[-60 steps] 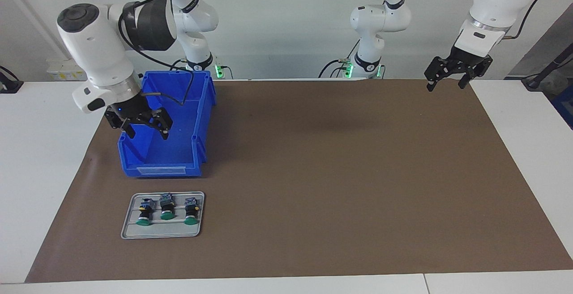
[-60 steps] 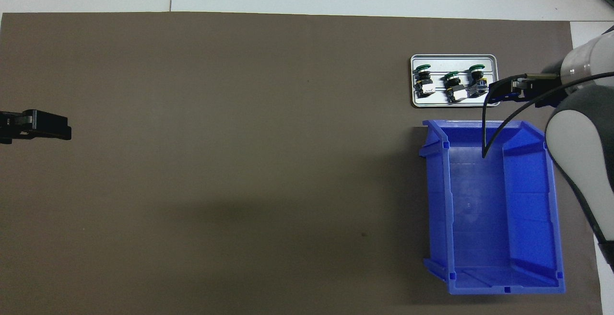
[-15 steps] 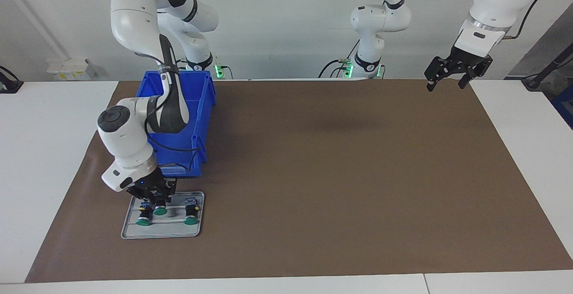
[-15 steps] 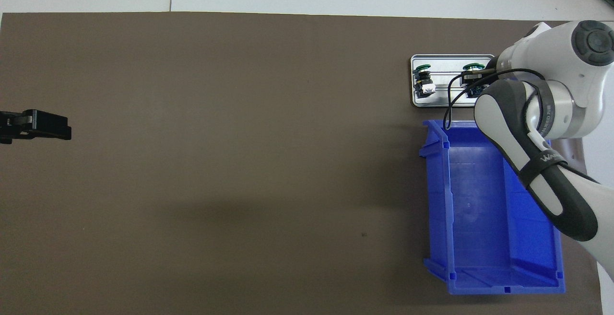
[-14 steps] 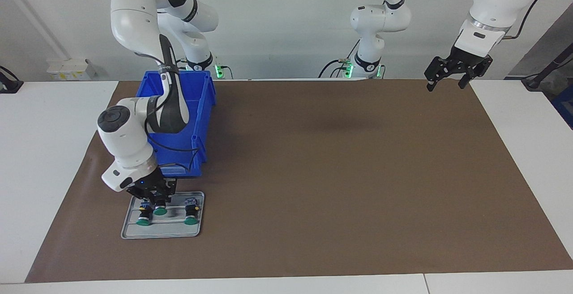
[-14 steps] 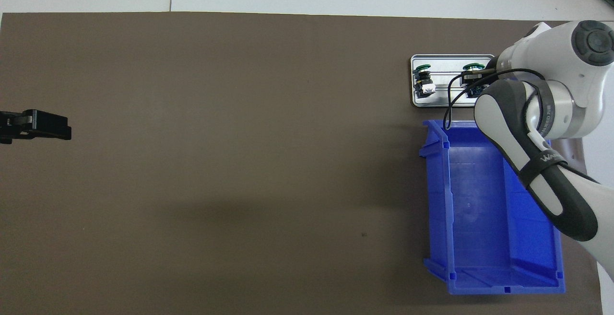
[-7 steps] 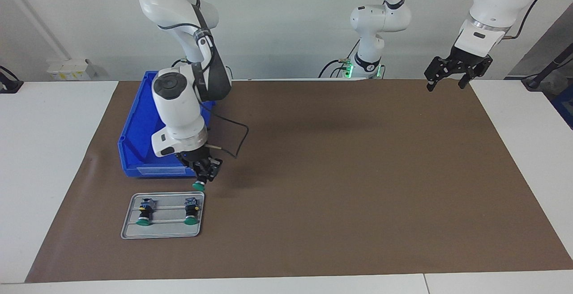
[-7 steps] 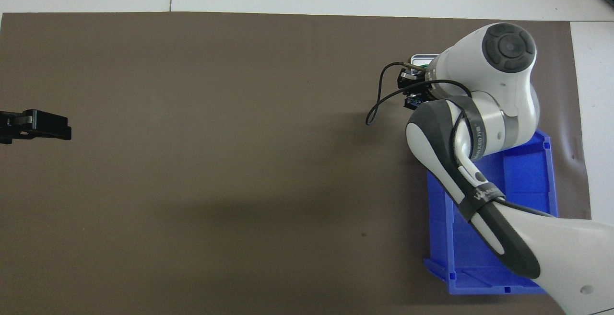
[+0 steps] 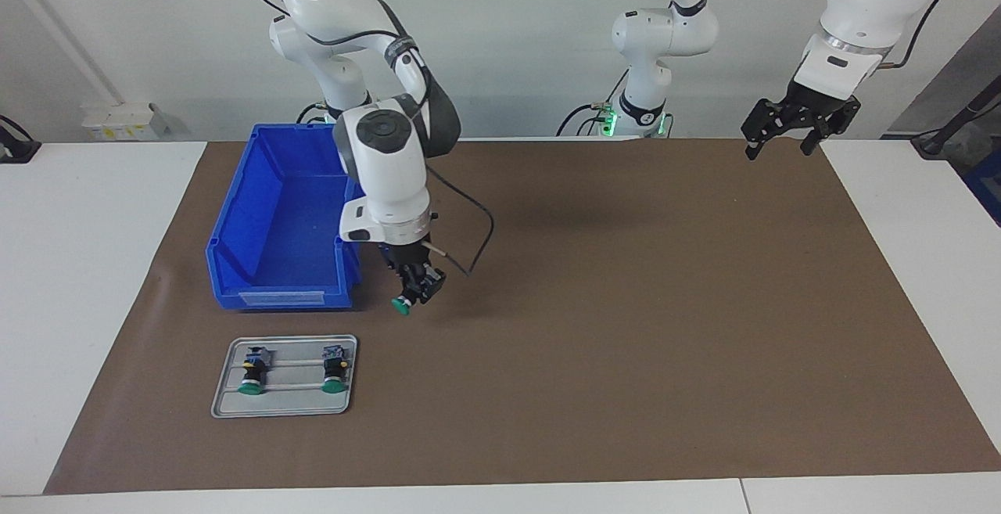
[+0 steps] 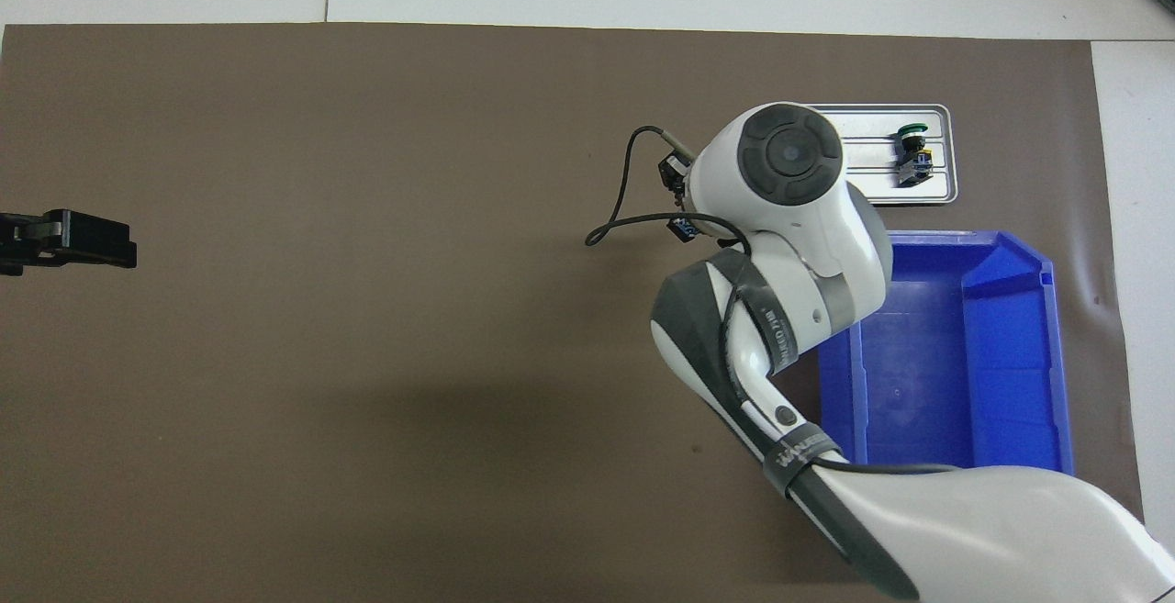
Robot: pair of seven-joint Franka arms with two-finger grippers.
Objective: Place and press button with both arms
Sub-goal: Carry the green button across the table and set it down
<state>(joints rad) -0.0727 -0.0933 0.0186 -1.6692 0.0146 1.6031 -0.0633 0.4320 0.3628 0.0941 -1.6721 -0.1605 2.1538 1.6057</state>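
Button (image 9: 402,305) in right fingers (image 9: 422,283), aloft.

The bin (image 9: 285,221) is set on the mat (image 9: 626,326) at the right arm's end of the table. The tray (image 9: 285,404) is laid farther from the robots than the bin, just beside it. Two buttons (image 9: 252,373) (image 9: 335,373) are kept in the tray, apart. A third button (image 9: 402,305) is held over the mat beside the bin.
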